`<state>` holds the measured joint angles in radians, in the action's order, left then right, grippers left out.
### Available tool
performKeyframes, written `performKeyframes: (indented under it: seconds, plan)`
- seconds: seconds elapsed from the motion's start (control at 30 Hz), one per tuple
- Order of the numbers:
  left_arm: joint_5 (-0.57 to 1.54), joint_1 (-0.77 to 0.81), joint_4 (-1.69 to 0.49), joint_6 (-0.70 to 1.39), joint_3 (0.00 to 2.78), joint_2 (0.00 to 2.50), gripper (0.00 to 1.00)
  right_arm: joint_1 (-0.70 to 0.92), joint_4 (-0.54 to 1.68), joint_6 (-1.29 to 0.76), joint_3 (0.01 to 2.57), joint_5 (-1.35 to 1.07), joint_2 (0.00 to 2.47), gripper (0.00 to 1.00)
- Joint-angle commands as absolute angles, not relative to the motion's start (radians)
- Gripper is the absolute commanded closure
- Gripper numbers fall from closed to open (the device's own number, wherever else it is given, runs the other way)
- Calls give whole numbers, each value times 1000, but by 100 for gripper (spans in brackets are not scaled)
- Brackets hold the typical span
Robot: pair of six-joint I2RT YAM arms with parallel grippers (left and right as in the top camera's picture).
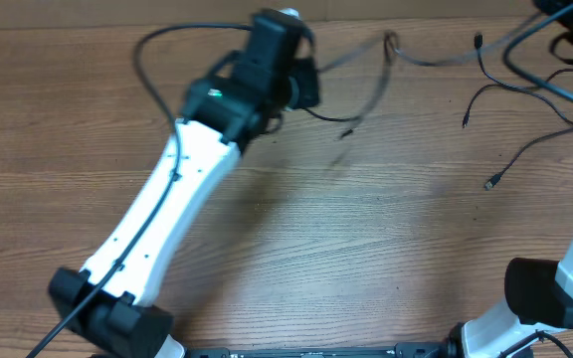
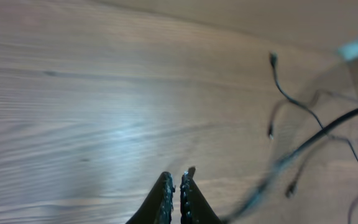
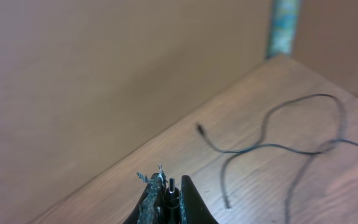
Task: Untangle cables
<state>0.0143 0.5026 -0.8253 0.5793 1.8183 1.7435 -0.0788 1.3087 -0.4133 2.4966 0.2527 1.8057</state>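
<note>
Clenching both grippers

Wooden table (image 1: 366,249) carries loose black cables (image 3: 272,147), all right of the left gripper (image 2: 176,177), which is clenched on a black cable. Right gripper (image 3: 169,182), far right of it, is shut.

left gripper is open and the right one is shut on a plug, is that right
Not quite. The left gripper is shut, not open: the left wrist view shows its fingers pressed together with a black cable between them. The right gripper is shut, but not on a plug.
</note>
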Motion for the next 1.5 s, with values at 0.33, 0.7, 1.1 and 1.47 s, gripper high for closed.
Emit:
performKeyframes:
  seconds: [0.33,0.7,1.1,1.47]
  plan:
    - [136,376,-862,553,1815,1702,96,-173,1338,-392,2513,230,1798,24]
    - [208,376,-864,385,1815,1702,96,-173,1336,43,2513,-218,1798,0]
    - [479,373,-833,72,1815,1699,96,-127,1670,952,2483,-889,1798,0]
    - [529,381,-820,10,1815,1699,96,74,1661,1056,2316,-870,1798,0]
